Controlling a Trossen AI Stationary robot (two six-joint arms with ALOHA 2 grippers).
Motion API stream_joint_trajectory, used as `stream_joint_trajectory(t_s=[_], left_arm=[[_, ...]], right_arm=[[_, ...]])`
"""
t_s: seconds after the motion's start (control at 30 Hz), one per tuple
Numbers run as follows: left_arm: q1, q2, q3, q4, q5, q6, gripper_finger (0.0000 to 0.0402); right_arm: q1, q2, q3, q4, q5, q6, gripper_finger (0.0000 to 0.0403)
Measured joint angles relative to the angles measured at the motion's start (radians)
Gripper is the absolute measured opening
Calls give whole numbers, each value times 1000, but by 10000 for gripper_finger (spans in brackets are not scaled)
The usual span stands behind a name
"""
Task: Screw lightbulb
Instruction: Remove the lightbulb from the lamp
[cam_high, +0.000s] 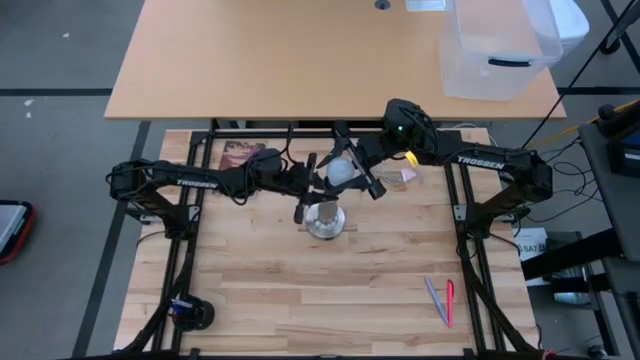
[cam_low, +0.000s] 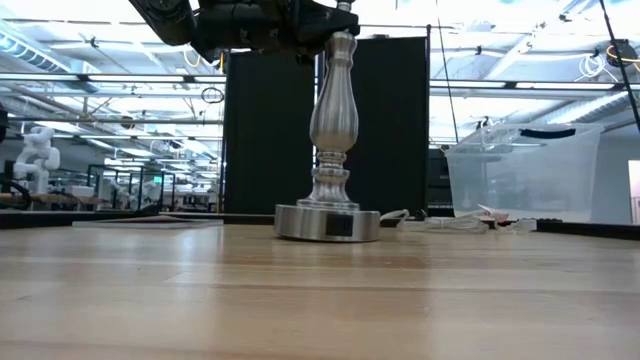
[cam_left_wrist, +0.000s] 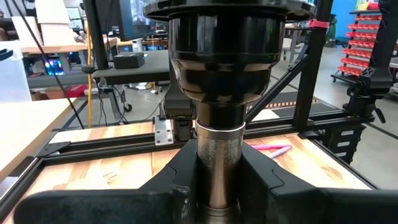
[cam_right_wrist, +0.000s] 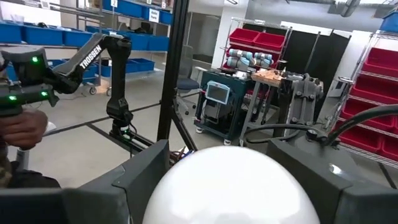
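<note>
Left gripper (cam_high: 303, 200) clamped on lamp stand (cam_high: 325, 220) neck, steadying it for threading | right gripper (cam_high: 352, 172) closed around lightbulb (cam_high: 341, 170) globe, bulb poised just above stand's socket (cam_left_wrist: 224, 37) | seating not visible

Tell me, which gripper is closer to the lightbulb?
Right: the right gripper has its fingers around the lightbulb. The left gripper clamps the lamp stand just below it.

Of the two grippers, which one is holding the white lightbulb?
The right gripper: its fingers sit on both sides of the white lightbulb above the lamp stand. The left gripper clamps the stand's stem instead.
</note>
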Motion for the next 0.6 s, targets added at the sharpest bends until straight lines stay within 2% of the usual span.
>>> stream_joint_trajectory(t_s=[0.2, 0.37, 0.6], left_arm=[[10, 1, 1, 1, 88, 31, 72], [16, 1, 1, -5, 118, 31, 72], [17, -2, 0, -17, 139, 33, 72]], right_arm=[[1, 6, 0, 11, -45, -11, 267], [0, 32, 0, 66, -91, 16, 256], [1, 43, -1, 116, -10, 66, 303]])
